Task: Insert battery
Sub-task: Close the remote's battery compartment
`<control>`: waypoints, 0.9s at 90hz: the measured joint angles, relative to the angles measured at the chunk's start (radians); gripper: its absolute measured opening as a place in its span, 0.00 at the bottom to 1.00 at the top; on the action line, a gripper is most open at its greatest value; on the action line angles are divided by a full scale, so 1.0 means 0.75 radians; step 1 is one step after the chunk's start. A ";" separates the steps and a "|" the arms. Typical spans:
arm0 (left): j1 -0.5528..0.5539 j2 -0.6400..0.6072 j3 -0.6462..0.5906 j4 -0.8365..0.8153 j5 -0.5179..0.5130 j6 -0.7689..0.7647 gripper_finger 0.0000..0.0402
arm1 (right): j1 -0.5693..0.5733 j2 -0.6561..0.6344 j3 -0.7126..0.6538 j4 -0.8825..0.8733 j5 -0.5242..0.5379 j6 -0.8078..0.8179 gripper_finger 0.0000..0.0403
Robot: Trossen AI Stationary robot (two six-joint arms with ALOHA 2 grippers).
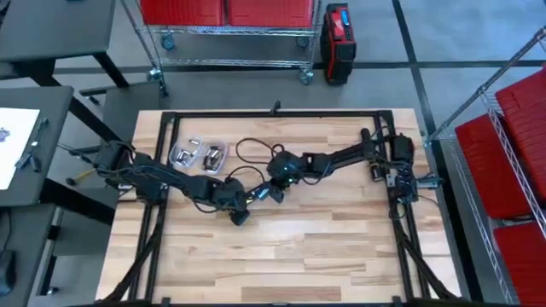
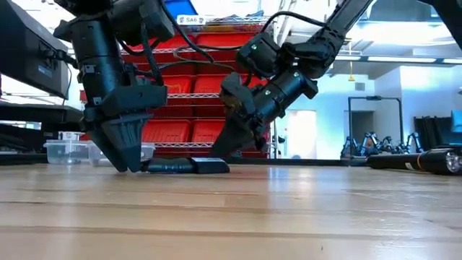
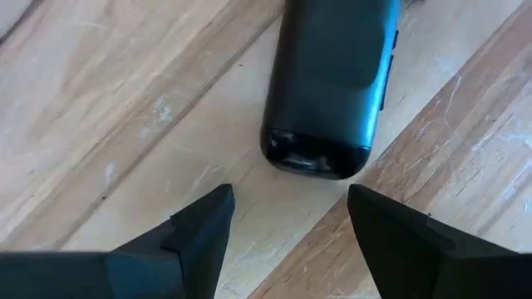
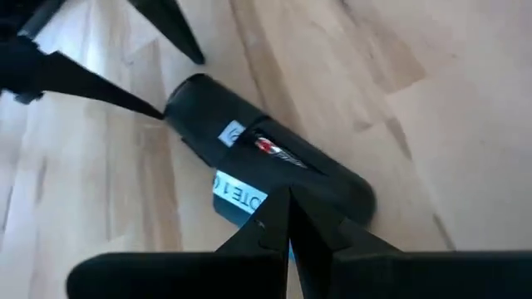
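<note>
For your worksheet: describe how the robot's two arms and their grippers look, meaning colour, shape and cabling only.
Both arms are black, built of jointed tubular segments with black cables looping alongside. The left gripper ends in two flat, dark, wedge-shaped fingers tapering to points. The right gripper has the same dark pointed fingers; its wrist housing is plain black.

Even, bright overhead light on wooden table (image 1: 341, 247); shadows soft, short. Low view: near tabletop blurred, room behind backlit (ceiling lights blown out, bluish haze at right). Left wrist view: soft glare on dark device (image 3: 328, 83), fingers (image 3: 199, 232) slightly defocused. Right wrist view: label sharp, foreground fingers blurred.
</note>
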 joint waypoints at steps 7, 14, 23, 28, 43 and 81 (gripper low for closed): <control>0.000 0.000 0.000 0.000 0.000 0.004 0.55 | 0.010 0.001 0.000 0.014 -0.005 0.000 0.00; 0.000 0.000 0.000 0.001 0.000 0.005 0.55 | 0.015 0.002 -0.001 0.013 -0.011 -0.001 0.00; 0.000 0.000 0.000 0.001 0.000 0.006 0.55 | 0.011 0.002 -0.001 0.014 -0.011 0.000 0.00; 0.000 0.000 0.000 0.001 0.000 0.014 0.55 | 0.012 0.002 -0.001 0.015 -0.010 0.000 0.00; 0.000 0.000 0.000 0.001 0.000 0.036 0.55 | 0.035 0.038 -0.001 0.017 -0.001 -0.011 0.00; 0.000 0.000 0.000 0.003 0.001 0.030 0.55 | 0.000 0.076 0.075 0.047 0.039 0.006 0.00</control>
